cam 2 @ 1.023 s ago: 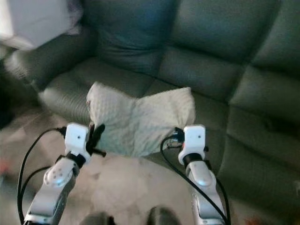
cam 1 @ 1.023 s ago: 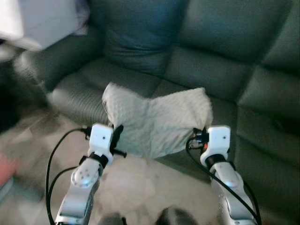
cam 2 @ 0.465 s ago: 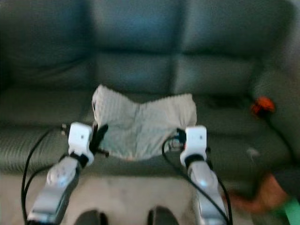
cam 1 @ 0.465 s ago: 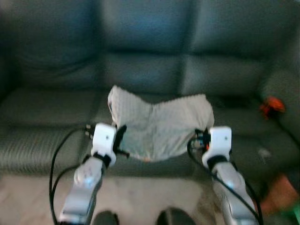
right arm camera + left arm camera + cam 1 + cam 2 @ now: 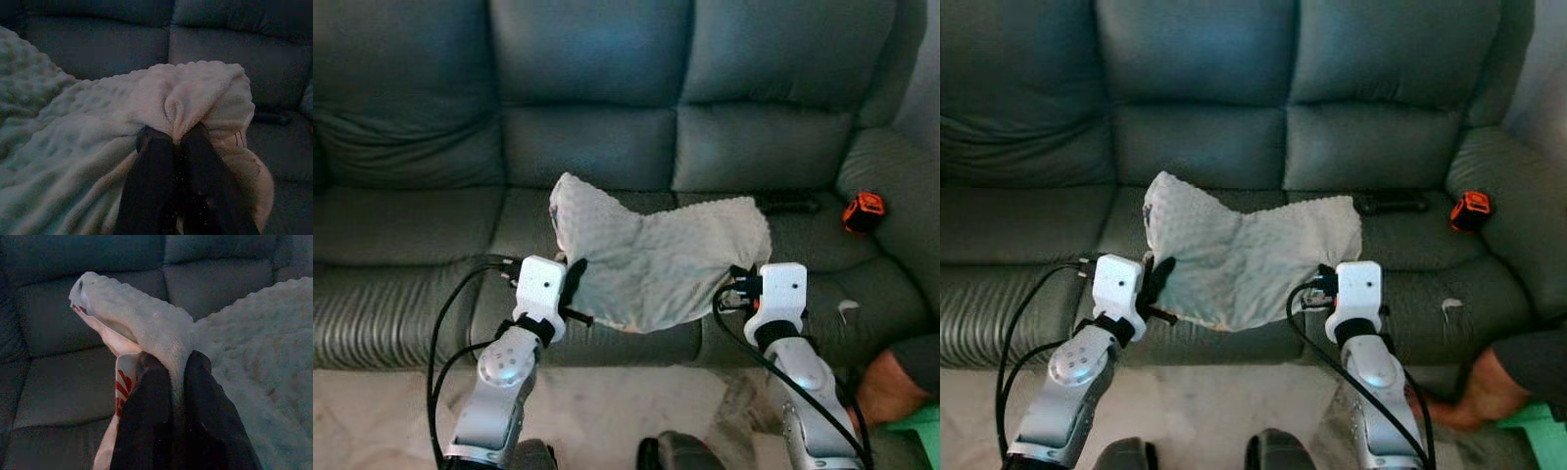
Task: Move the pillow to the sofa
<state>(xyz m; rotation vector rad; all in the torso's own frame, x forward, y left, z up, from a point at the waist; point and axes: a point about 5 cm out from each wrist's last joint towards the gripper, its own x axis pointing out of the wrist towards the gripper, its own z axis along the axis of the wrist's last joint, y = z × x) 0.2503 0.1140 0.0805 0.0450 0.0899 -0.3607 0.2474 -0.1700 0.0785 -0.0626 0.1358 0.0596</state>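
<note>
The pillow [image 5: 661,259] is a cream, nubbly, floppy thing, slung between the two end effectors and held up in front of the sofa [image 5: 607,147], over the front edge of the seat cushions. It sags in the middle and its left corner pokes up higher than the rest. From the left wrist view you can see a paler underside with some red print on it near the pinched edge.

Left end effector [image 5: 177,377] is clamped tight on the pillow's left edge, a fold of fabric squeezed between the two black fingers [image 5: 146,416] with basically no gap. Right end effector [image 5: 175,139] is doing the same on the right edge, fingers pressed together with a bunched ridge of the fabric sticking up between them. Both arms are raised and reach forward side by side, with black cables looping off the wrists.

Past the end effectors is the sofa, dark grey-green, three seat sections with the backrest cushions behind. Just beyond the right end effector, on the seat cushion, lies a dark remote [image 5: 788,206], close to the pillow's right corner. Farther right of that, on the seat by the sofa's arm, sits a small orange and black gadget [image 5: 864,211], can't tell what it is. Down low to the right of the right arm, a person's foot [image 5: 1474,387] rests on the pale marbled floor [image 5: 372,411], next to something green [image 5: 911,426].
</note>
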